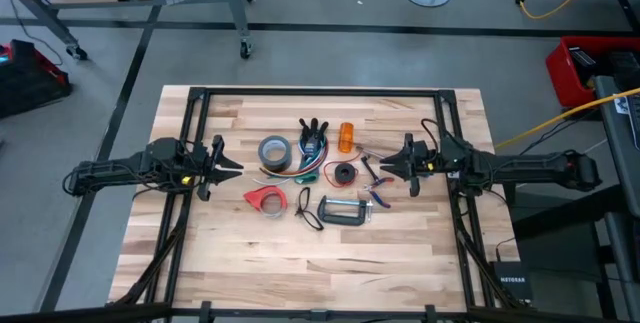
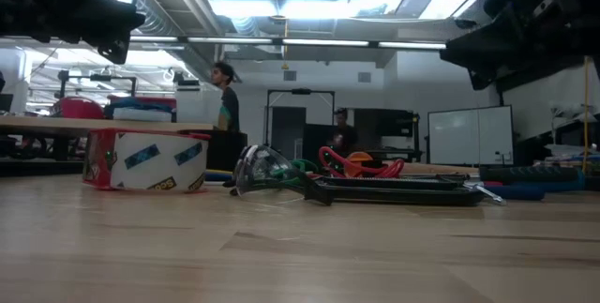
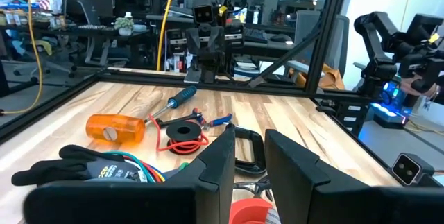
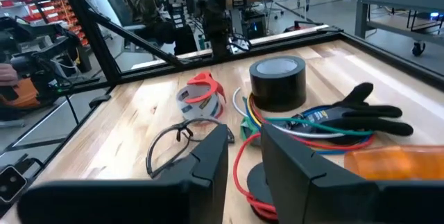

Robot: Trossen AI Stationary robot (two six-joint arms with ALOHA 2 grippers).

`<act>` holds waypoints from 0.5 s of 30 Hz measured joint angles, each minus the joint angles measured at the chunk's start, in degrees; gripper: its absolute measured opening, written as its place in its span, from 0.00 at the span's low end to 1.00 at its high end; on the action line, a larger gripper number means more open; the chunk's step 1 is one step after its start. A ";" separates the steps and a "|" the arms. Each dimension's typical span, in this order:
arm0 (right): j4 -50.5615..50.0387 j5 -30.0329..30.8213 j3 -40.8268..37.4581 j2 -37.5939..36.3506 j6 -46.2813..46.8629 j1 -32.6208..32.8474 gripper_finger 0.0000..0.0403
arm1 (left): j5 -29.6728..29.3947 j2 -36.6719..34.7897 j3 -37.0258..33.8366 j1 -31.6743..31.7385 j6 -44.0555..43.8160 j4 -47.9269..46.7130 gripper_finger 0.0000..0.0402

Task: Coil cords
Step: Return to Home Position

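Homing, seemingly: nothing gripped.
At left, left gripper [image 1: 228,168], jaws apart, empty; in the middle, bunch of thin red, green, blue and orange cords [image 1: 308,166], a black work glove's fingers farthest; at right, right gripper [image 1: 394,166], likewise apart, empty. Next: parking both clear.

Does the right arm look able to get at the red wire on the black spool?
Probably yes: the right gripper, open, faces the red wire nearby, with only small hand tools lying flat between; nothing tall blocks it.
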 joint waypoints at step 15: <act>-4.29 -0.01 -2.12 -2.50 0.13 -0.04 0.22 | -0.02 0.02 0.02 0.00 3.54 -1.14 0.18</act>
